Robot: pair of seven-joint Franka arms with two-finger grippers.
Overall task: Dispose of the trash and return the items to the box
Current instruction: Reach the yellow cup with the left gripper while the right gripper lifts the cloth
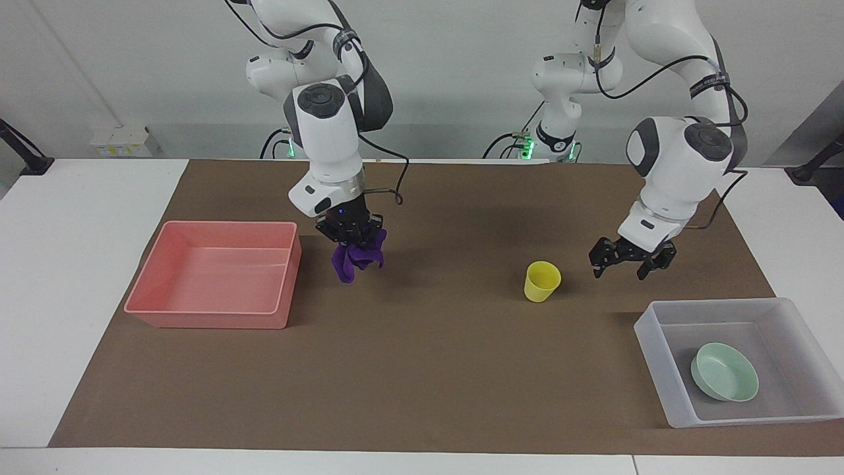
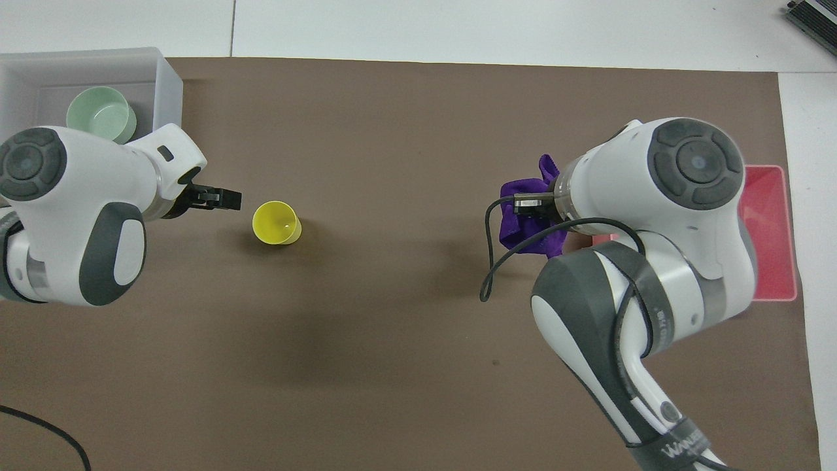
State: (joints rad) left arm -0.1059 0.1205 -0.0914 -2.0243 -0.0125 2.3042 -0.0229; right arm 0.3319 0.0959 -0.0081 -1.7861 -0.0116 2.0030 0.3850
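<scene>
Carrying the purple rag (image 1: 357, 260) clamped in the right gripper (image 1: 351, 232), clear the pink bin (image 1: 217, 274) wall before releasing; left gripper (image 1: 628, 258) hovers open-fingered beside the yellow cup (image 1: 542, 281), mid-worktop.

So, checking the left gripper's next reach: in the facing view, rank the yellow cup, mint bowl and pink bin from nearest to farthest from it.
From the left gripper:
1. Yellow cup, beside it, mid-table.
2. Mint bowl, in the translucent box.
3. Pink bin, at the right arm's end.
</scene>
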